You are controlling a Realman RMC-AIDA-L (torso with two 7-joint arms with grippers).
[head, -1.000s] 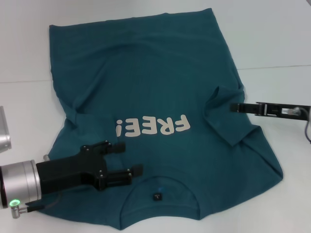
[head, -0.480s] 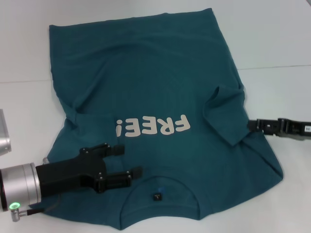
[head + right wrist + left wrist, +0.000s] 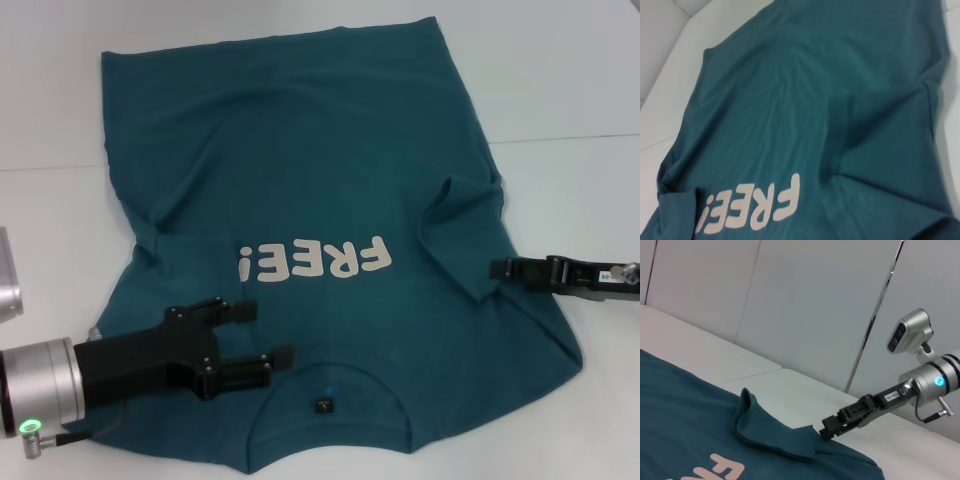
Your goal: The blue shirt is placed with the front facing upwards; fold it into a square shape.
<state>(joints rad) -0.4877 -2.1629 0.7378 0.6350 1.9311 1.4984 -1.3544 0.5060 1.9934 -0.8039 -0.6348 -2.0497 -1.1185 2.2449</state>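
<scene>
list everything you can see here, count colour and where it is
blue shirt: one, dark teal-blue, spread front up across the middle of the table, neck toward the robot, both sleeves folded in over the body
lettering: one "FREE!" print, white, on the shirt's chest
neck tag: one, dark, inside the collar at the near edge
table: one, white, under the shirt
wall panels: pale grey, behind the table in the left wrist view
left pincer: one, black on a silver arm, open over the shirt's near left part, beside the collar
right pincer: one, black, at the folded sleeve on the shirt's right edge
</scene>
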